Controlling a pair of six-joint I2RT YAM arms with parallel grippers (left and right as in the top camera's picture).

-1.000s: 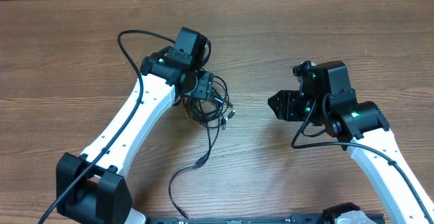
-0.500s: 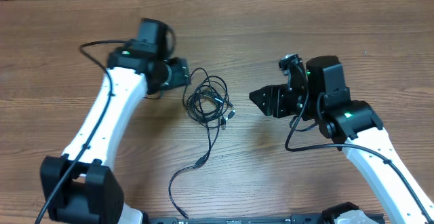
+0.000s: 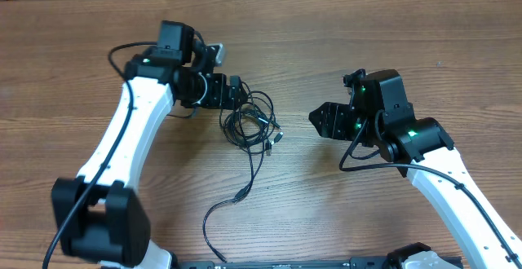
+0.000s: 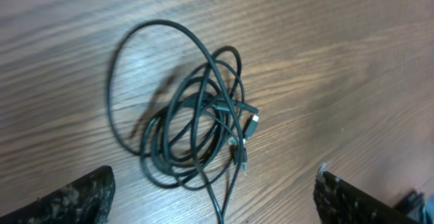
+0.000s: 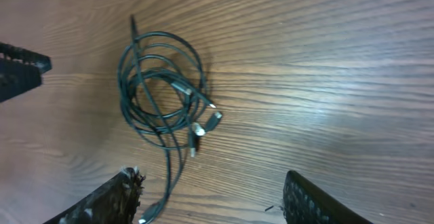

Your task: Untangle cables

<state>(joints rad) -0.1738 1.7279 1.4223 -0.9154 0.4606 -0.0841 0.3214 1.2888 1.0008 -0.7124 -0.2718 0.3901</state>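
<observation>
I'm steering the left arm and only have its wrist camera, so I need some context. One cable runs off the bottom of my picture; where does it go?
Observer: From overhead, that loose tail leaves the cable bundle and runs toward the arms' bases, curling near the bottom of the picture.
Operator: Where is the right gripper?
Observer: The right gripper sits to the bundle's right, apart from it and pointing at it.
Operator: Is it open?
Observer: Yes. The right wrist view shows its fingers spread wide, holding nothing.
</observation>
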